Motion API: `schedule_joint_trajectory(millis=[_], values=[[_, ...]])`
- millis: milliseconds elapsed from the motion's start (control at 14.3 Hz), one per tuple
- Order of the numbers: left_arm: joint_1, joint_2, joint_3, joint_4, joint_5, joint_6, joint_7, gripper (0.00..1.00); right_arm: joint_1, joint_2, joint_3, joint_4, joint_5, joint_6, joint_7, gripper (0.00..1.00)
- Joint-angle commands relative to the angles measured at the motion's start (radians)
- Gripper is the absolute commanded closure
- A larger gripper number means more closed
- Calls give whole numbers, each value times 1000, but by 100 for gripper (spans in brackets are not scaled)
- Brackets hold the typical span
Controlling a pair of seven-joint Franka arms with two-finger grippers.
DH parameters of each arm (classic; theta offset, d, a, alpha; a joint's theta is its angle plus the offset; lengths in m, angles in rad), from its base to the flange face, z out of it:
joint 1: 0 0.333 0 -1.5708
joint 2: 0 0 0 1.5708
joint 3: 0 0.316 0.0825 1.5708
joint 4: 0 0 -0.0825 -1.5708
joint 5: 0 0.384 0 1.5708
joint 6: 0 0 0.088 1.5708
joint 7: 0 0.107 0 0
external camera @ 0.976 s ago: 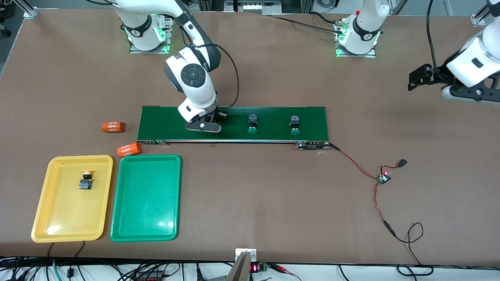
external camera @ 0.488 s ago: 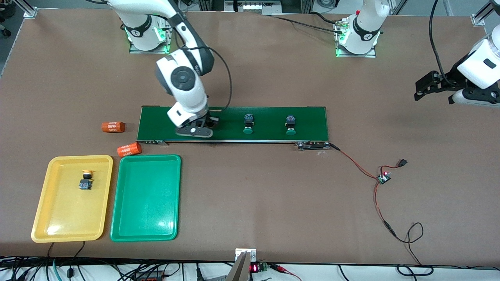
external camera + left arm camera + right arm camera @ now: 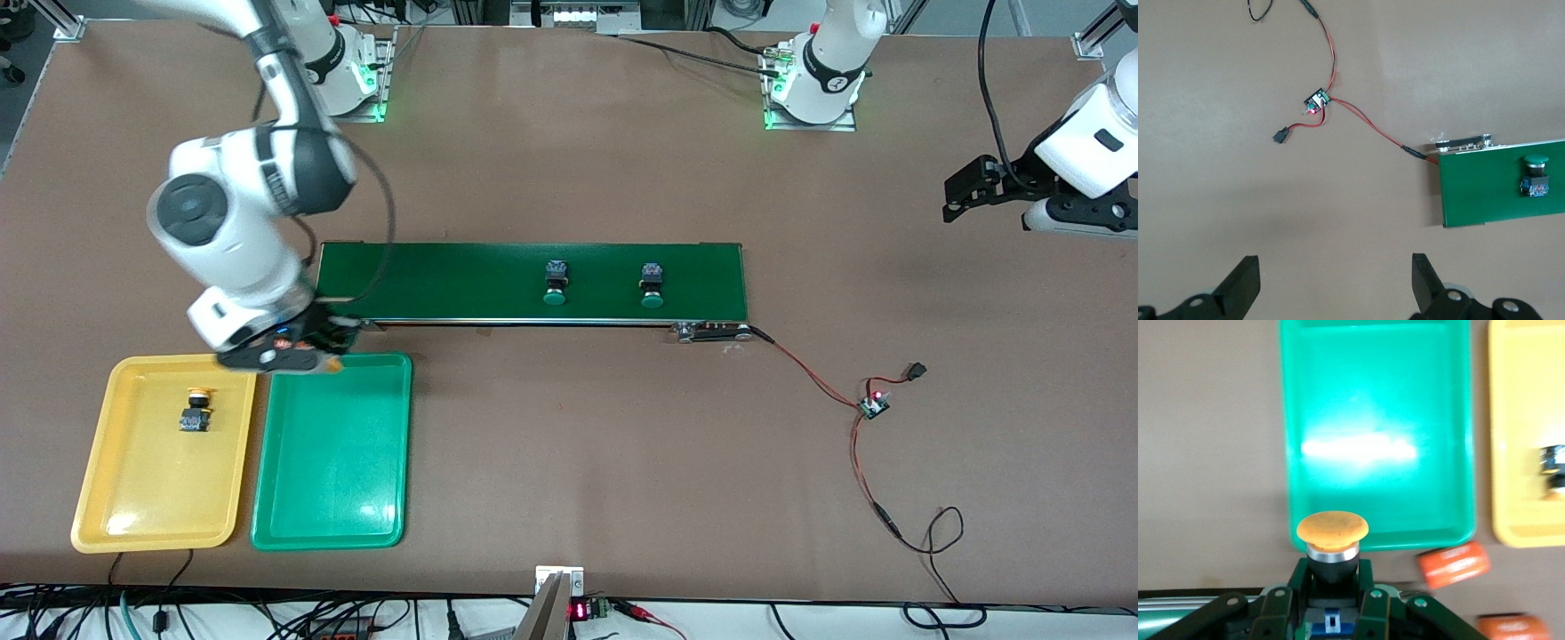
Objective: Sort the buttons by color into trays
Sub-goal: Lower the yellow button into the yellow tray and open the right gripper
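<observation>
Green buttons [image 3: 555,283] number two; right hand [image 3: 1331,587] grips one yellow button [image 3: 1332,537], left hand [image 3: 1335,287] open.

Even overhead light fills the brown table [image 3: 569,462], casting soft shadows under the arms. Motion blur smears the right arm [image 3: 233,233] in the front view. In the right wrist view, a white glare streak crosses the green tray [image 3: 1375,447], and the orange cylinders [image 3: 1453,564] look soft and out of focus. The left wrist view is clear.
</observation>
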Motion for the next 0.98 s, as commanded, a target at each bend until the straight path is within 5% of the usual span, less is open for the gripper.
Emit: schedule_joint_trajectory(millis=[0, 697, 906], values=[[-5, 1, -5, 26, 21, -38, -2, 0, -139, 62, 16, 26, 15, -4, -194, 83], [-2, 4, -2, 29, 21, -37, 4, 0, -368, 237, 17, 26, 4, 204, -342, 83], [-2, 4, -2, 35, 23, -37, 7, 0, -380, 275, 17, 26, 2, 265, -339, 71]])
